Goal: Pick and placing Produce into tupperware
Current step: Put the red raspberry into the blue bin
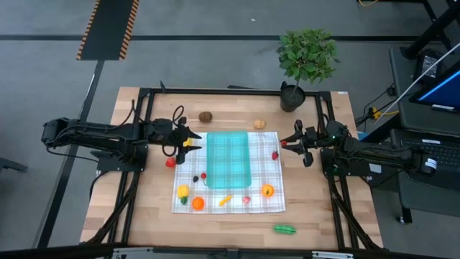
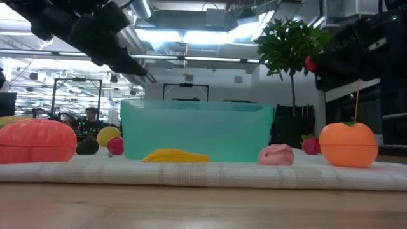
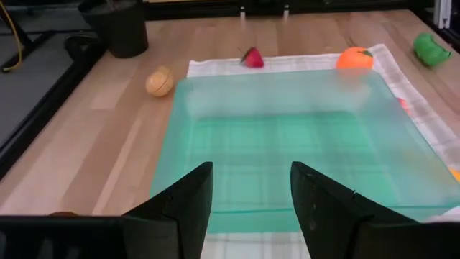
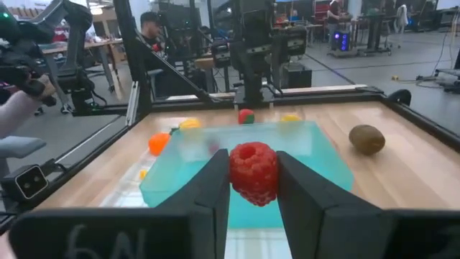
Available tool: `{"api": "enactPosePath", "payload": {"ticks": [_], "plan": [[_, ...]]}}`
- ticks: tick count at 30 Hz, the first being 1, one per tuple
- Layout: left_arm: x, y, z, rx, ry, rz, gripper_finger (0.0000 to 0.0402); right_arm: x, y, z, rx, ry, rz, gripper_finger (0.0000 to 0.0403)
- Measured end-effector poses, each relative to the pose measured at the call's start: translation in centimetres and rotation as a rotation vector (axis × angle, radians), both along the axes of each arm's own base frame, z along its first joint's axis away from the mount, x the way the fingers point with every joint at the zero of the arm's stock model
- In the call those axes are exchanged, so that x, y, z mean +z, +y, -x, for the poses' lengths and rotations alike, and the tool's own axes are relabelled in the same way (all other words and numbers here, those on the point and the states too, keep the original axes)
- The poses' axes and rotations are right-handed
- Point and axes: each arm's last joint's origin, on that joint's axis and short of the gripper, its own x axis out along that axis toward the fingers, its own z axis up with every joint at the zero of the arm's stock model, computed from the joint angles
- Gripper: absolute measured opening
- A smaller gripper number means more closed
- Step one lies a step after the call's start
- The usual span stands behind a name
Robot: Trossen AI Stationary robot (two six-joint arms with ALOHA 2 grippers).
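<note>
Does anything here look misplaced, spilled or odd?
Nothing is spilled or damaged. Four pieces lie off the checked cloth on bare wood: a green one near the front edge, a red one just past the cloth's left edge, two brown ones behind the empty tupperware. The right gripper holds a raspberry.

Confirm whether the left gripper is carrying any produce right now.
No. In the left wrist view the left gripper has open, empty fingers, with only the teal tupperware showing through the gap between them.
</note>
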Motion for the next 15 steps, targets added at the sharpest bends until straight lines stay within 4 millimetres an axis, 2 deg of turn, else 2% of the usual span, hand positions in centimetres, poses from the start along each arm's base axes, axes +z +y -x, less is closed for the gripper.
{"api": "enactPosePath", "payload": {"ticks": [6, 15], "plan": [[-0.7, -0.1, 0.9, 0.01, -0.028, 0.017, 0.0179, 0.0, 0.3, -0.1, 0.013, -0.002, -0.001, 0.0093], [-1.1, -0.6, 4.3, 0.016, -0.184, 0.017, 0.0179, -0.3, 0.8, -0.6, -0.03, 0.025, -0.01, 0.0093]]}}
